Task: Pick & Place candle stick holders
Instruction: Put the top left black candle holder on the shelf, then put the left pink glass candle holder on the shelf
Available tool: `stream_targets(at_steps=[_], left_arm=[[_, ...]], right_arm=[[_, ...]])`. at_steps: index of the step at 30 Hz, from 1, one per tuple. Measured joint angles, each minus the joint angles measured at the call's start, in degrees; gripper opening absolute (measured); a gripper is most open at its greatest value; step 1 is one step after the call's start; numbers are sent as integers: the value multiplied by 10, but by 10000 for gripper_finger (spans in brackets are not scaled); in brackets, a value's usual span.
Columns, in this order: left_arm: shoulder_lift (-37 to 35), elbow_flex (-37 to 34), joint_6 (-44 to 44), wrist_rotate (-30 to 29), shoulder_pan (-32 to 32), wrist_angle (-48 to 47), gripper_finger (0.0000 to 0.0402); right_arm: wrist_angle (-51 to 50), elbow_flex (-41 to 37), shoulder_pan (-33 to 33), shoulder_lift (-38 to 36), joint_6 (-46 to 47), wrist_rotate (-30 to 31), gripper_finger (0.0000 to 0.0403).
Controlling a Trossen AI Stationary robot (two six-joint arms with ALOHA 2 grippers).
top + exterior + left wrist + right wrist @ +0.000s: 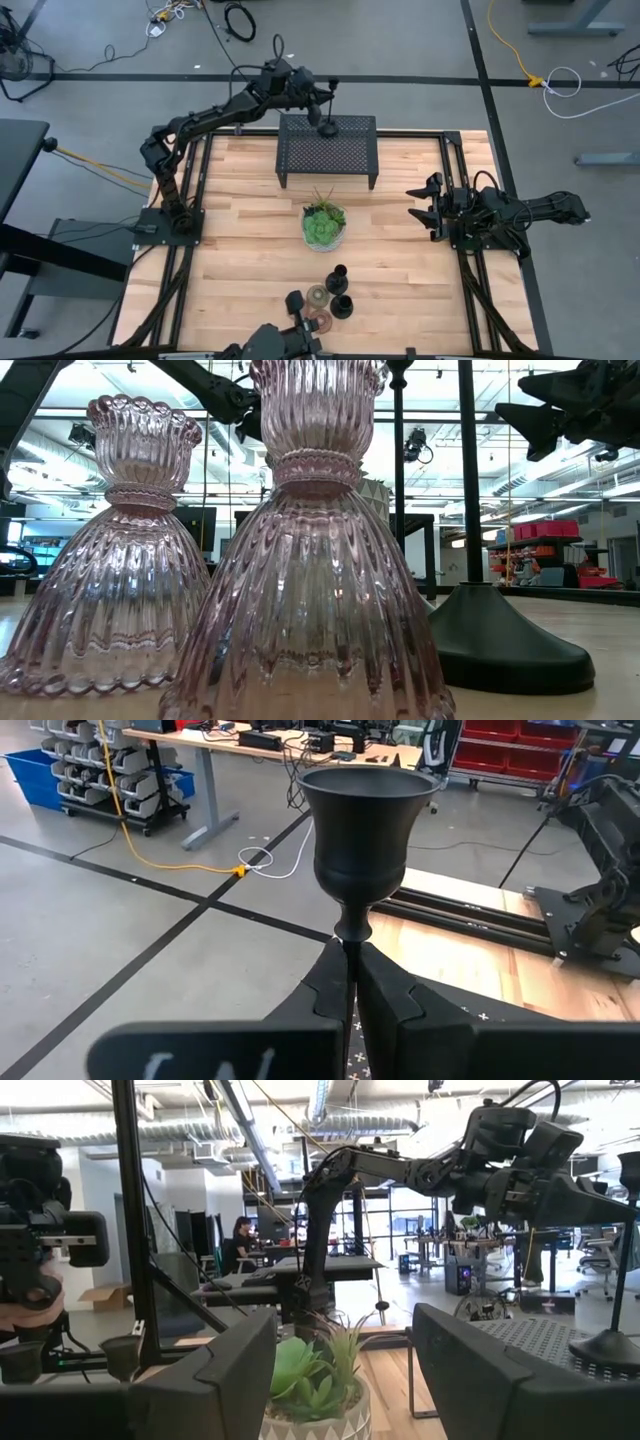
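Note:
My left gripper (322,108) reaches over the black mesh rack (328,150) at the far side. It is shut on a black candlestick (367,820), whose round base (328,128) sits at the rack's top. Two more black candlesticks (337,278) (342,305) and two pinkish glass holders (317,296) (318,320) stand on their bases near the table's front edge. The glass holders fill the low view (310,560). My right gripper (425,205) is open and empty at the table's right side, pointing at the plant. My left gripper pinches the candlestick's thin stem (349,935) just below its cup, between its two fingers (395,995). The fingers come about level from the table's far left and lie across the stem. The candlestick stands upright, and its base (610,1348) appears to rest on the rack's top.
A green leafy plant in a bowl (324,225) stands mid-table between the rack and the group of holders. It also shows between my right gripper's fingers in the right wrist view (315,1380). Bare wood lies on both sides of the plant.

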Motion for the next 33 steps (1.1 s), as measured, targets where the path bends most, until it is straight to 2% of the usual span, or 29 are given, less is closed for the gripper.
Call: stream_targets(at_steps=[4,9,13,21,33], left_arm=[[0,0,-2,0,0,0,10],[0,0,-5,9,0,-6,37],[0,0,-5,22,0,-14,41],[0,0,-1,7,-1,-34,53],[0,0,0,5,-1,-42,150]], right_arm=[[-3,0,0,0,0,0,236],[-2,0,0,0,-1,0,236],[-2,0,0,0,-1,0,236],[-2,0,0,0,-1,0,236],[-3,0,0,0,0,0,236]])
